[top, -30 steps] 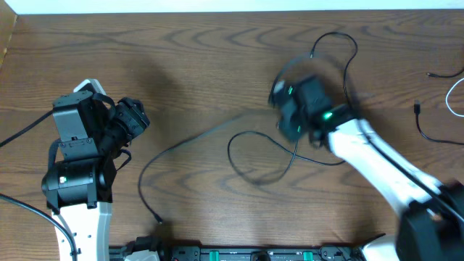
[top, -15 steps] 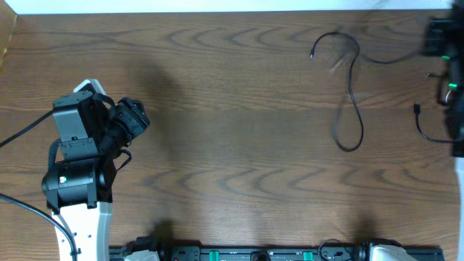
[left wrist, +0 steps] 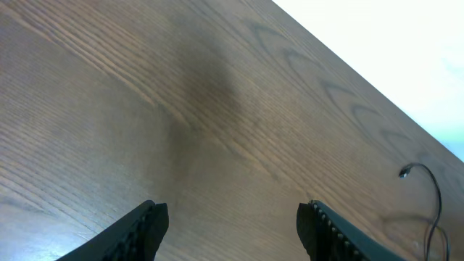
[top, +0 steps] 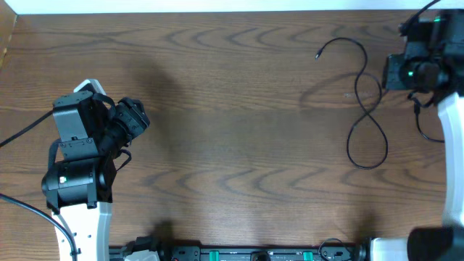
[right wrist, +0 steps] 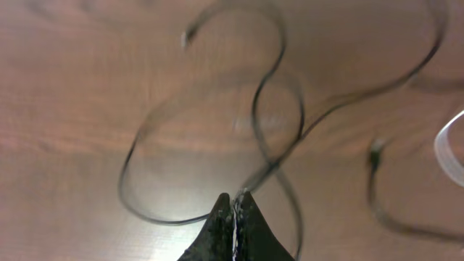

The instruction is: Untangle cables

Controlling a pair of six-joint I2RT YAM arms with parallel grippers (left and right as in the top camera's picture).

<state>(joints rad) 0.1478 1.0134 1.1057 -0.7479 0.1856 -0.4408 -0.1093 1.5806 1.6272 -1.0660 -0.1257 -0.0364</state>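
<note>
A thin black cable (top: 349,145) lies in a loop at the right of the table, its plug end (top: 317,54) pointing left. My right gripper (top: 388,76) is at the far right and is shut on this cable; in the right wrist view the closed jaws (right wrist: 233,199) pinch the strand while the cable (right wrist: 261,94) curls below, blurred. My left gripper (top: 136,119) is at the far left, open and empty, with its fingers (left wrist: 232,214) wide apart over bare wood. The cable's plug end (left wrist: 404,172) shows far off in the left wrist view.
A second black cable (top: 420,127) lies by the right edge, and its plug (right wrist: 375,148) shows in the right wrist view. A bit of white cable (right wrist: 448,148) lies at that view's right edge. The table (top: 217,109) is dark wood.
My right arm swept from the table's middle to the far right, dragging the black cable with it; the cable now lies as a loop at the right. The left arm has not moved.
</note>
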